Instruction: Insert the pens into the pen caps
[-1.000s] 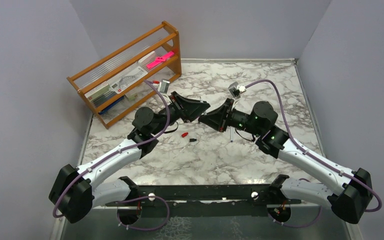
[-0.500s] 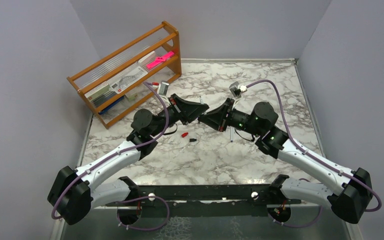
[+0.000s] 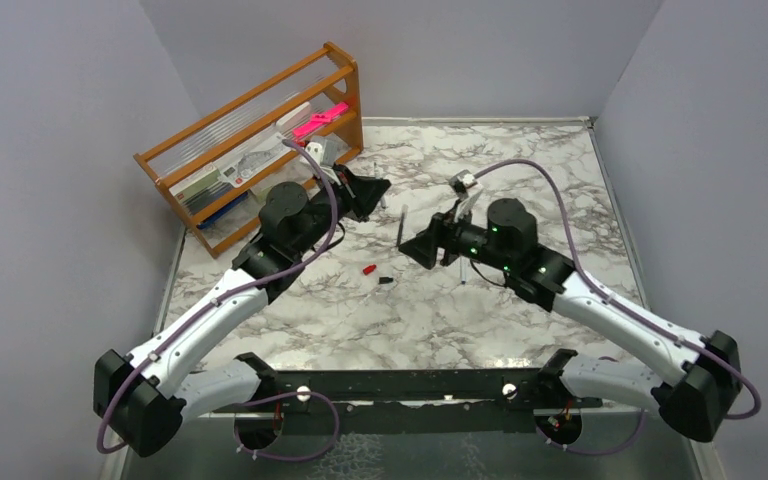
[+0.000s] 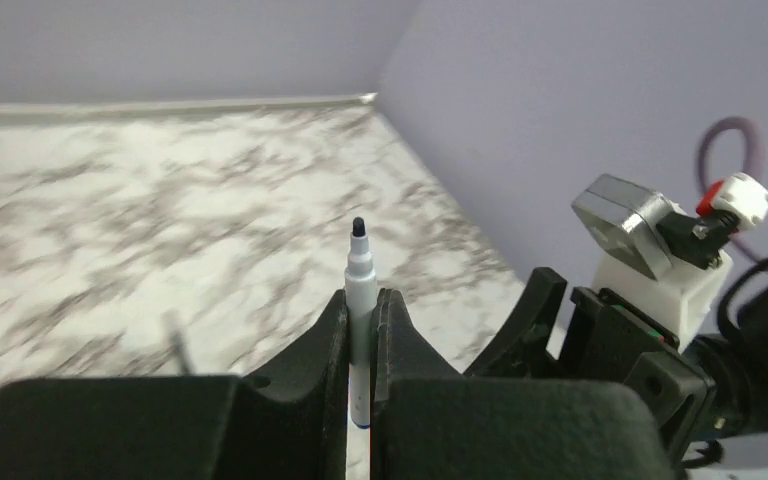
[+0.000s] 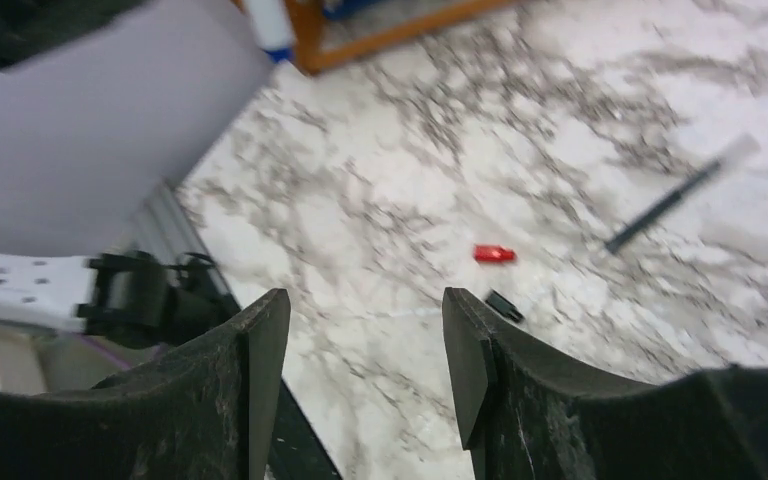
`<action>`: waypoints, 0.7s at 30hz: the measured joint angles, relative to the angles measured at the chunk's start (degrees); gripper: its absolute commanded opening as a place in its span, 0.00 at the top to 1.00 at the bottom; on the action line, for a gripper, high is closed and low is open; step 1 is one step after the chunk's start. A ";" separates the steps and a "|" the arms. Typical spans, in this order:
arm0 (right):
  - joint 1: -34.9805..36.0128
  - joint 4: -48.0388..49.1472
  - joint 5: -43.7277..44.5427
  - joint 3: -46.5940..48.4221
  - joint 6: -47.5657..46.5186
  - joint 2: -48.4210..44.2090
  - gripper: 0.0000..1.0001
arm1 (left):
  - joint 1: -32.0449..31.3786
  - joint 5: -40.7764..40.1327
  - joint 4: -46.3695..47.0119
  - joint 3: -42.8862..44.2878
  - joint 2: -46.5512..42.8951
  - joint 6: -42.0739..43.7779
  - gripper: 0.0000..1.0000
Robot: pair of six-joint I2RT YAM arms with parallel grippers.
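My left gripper [image 4: 362, 300] is shut on a white pen [image 4: 359, 270] that stands upright between the pads, its black tip bare. From above, the left gripper [image 3: 378, 188] sits close to the wooden rack. My right gripper [image 5: 365, 310] is open with nothing between its fingers, and in the top view the right gripper [image 3: 410, 247] hovers mid-table. A black pen [image 3: 399, 229] [image 5: 675, 205] lies on the marble between the two grippers. The red cap [image 3: 368, 269] [image 5: 494, 254] and the black cap [image 3: 385, 280] [image 5: 503, 305] lie side by side nearer the front.
A wooden rack [image 3: 250, 140] holding stationery and a flat pink object [image 3: 320, 120] stands at the back left, just behind the left gripper. A thin pale stick [image 3: 461, 279] lies under the right arm. Grey walls enclose the marble table [image 3: 520, 170].
The grippers met at mid-table. The left one shut on the white pen, the right one opened and let go. The left arm then drew back toward the rack with the pen.
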 measured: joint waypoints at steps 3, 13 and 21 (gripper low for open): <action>0.04 -2.75 2.19 1.51 -1.27 8.28 0.47 | 2.64 -5.18 -7.21 0.00 -0.26 1.03 1.00; 3.67 -6.12 7.65 2.69 -8.74 28.04 0.45 | 5.79 -7.48 -19.26 -10.49 -5.07 -0.83 1.00; 4.35 -7.87 8.13 13.81 -20.31 38.45 0.40 | 6.64 -9.01 -23.08 -12.24 -10.01 -0.87 1.00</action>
